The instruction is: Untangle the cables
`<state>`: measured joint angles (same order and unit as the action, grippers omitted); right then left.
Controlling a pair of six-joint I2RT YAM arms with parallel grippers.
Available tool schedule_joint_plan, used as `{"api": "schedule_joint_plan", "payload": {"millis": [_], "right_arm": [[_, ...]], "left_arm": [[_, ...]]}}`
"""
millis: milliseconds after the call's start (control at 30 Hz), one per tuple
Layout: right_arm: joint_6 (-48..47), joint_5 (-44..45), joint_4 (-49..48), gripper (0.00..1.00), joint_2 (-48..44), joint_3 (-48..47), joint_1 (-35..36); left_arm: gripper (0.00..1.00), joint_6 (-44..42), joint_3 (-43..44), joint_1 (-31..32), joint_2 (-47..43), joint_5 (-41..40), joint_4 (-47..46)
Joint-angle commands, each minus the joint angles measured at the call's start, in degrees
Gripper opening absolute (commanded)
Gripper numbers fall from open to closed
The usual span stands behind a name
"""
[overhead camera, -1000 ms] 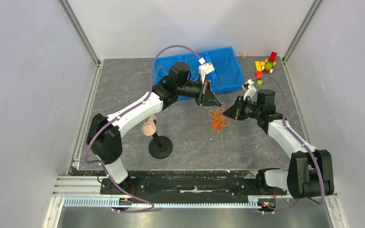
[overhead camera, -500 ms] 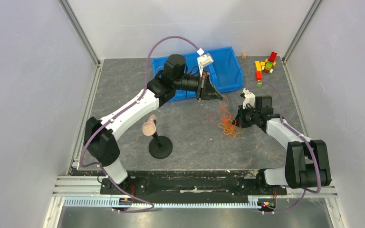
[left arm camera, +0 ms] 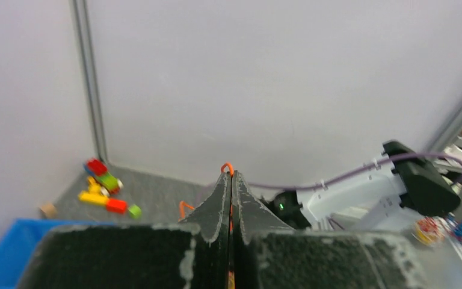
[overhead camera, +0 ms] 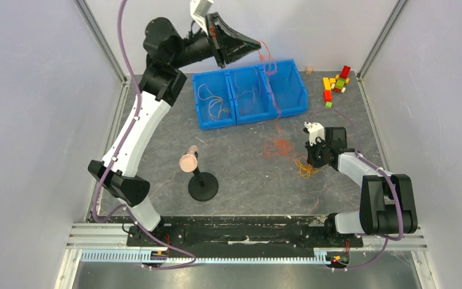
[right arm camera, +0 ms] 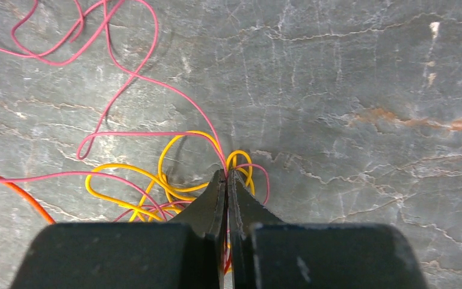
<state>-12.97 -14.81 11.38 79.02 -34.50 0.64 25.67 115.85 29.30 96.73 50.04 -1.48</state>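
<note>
They look to be midway through pulling one strand free of the knot. The left gripper point(overhead camera: 254, 45) is high in the air above the back of the table, its jaws pressed flat together on an orange cable point(overhead camera: 269, 65); in its own wrist view only a small orange loop pokes out at the fingertips. From there the strand hangs down past the blue bin point(overhead camera: 216, 123) to the table point(overhead camera: 240, 180), where a little reddish-orange clump lies. The right gripper point(overhead camera: 308, 161) is low on the table near that clump, jaws closed on what remains of the cables point(overhead camera: 304, 170). Close up, its tips pinch the spot where the pink cable point(right arm camera: 126, 72) and the yellow cable point(right arm camera: 120, 168) cross. Yellow sits in tight loops right at the fingers. Pink wanders off in wide, loose curves to the upper left, and an orange piece shows at the left edge. Two compartments of the bin already hold thin strands, so I'd guess some sorting is done. The next move, I'd say, calls for the right side to hold the knot down while the left draws its strand clear, then lowers it into a compartment. If the wire snags, the whole tangle could lift with it.
</note>
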Motion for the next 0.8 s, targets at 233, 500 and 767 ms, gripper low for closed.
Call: {"api": "schedule_joint_plan", "payload": {"millis": [233,500,767], "right_arm": [[-6.3,6.6,0.9,0.0,3.4,2.0,-2.7],[-10.2,2.7,4.6,0.02,3.4,1.2,-4.9],[-5.4,-23.7,10.6,0.77,-7.8,-12.2,-5.0]], "left_arm": [[0.02,6.4,21.9,-4.2,8.3,-7.7,-4.1],[0.02,12.6,23.2,-4.8,9.6,-7.1,-7.6],[0.02,15.7,7.6,-2.8,5.3,-1.6,-13.7]]}}
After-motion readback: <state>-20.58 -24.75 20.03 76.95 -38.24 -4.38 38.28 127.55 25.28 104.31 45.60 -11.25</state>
